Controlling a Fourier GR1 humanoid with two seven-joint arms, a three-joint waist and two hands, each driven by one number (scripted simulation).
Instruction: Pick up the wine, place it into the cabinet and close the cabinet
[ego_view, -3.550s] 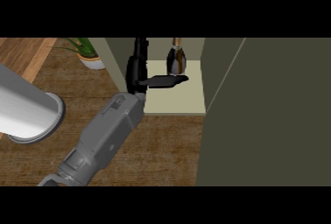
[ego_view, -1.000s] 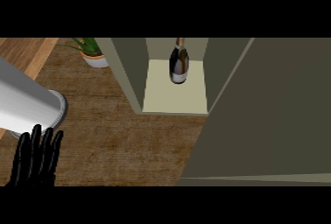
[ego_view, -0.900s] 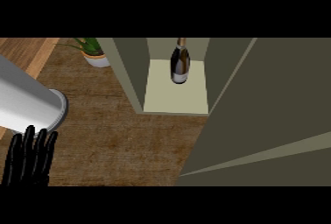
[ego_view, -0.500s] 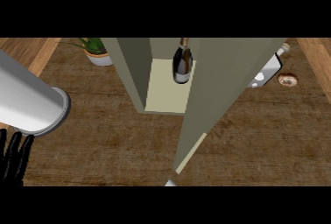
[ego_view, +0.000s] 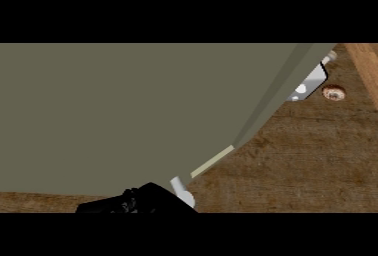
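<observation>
Cabinet door (ego_view: 133, 115) swung across, now hiding wine, black hand (ego_view: 136, 202) below

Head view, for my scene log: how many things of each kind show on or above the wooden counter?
Cabinet door: 1
Black hand, at the lower edge: 1
White-grey object, partly hidden behind the door: 1
Small round brownish object: 1
Total: 4
</observation>
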